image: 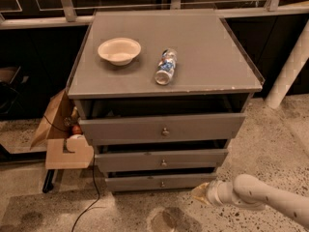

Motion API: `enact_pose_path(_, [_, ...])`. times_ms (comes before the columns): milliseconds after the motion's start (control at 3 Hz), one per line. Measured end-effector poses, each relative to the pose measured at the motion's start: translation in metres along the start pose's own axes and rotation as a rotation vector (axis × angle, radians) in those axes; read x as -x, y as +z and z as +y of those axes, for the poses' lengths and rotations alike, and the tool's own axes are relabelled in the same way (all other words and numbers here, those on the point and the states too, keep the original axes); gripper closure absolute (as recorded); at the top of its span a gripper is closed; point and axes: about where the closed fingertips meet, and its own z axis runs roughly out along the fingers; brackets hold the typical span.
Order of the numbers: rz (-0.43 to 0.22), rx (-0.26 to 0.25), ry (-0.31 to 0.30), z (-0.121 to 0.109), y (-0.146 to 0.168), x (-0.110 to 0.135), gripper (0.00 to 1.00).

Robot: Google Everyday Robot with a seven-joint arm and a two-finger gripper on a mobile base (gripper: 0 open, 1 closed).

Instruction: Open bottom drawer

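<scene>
A speckled floor (270, 129) spreads before a grey cabinet. The end effector (200, 193) hovers low over it, under the counter's (207, 37) front right corner and just beside the right end of the bottom drawer (135, 182). I cannot tell whether it is wide or narrow. The drawer, lowest of three, faces out below the counter's front edge, with its long axis running left to right. Coming from the side, the end effector could miss or slip off the small centre knob (162, 183).
</scene>
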Motion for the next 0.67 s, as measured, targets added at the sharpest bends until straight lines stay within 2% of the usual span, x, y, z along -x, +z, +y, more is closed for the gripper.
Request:
enact_pose_path(333, [-0.004,0.019,-0.007,0.0,0.03,-0.013,0.81])
enact_pose_path(667, [-0.001,0.036,-0.008,0.001,0.05,-0.021,0.58])
